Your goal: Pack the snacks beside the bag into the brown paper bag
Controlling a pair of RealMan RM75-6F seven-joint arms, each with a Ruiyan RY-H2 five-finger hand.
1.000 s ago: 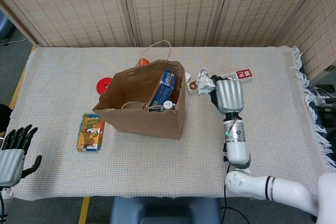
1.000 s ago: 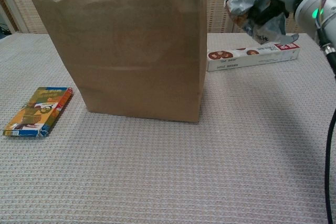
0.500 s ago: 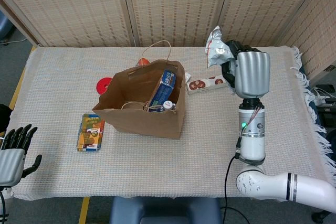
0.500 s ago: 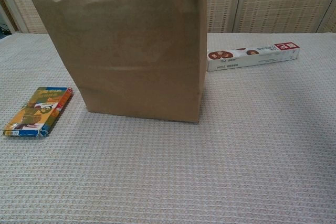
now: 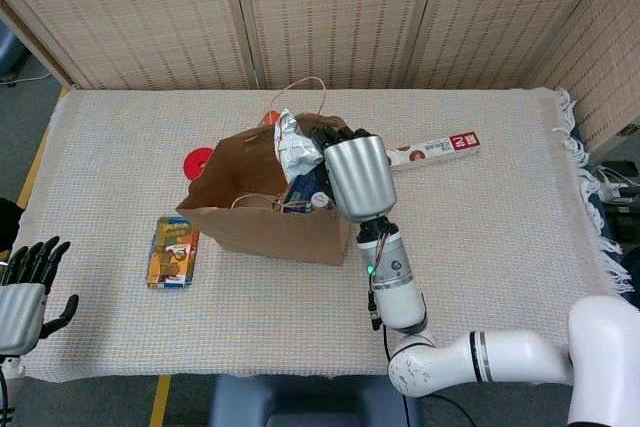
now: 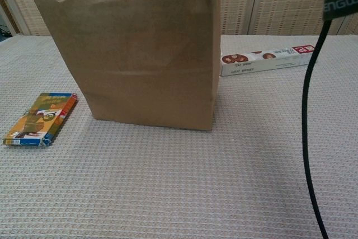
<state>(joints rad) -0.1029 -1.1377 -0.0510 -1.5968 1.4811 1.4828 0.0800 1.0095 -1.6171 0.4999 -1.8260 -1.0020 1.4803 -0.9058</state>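
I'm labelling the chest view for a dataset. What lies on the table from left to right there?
Colourful snack packet → brown paper bag → long white biscuit box.

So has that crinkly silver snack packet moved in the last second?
Yes. The right robot hand has carried the silver snack packet leftward, away from the long cookie box, to above the brown paper bag.
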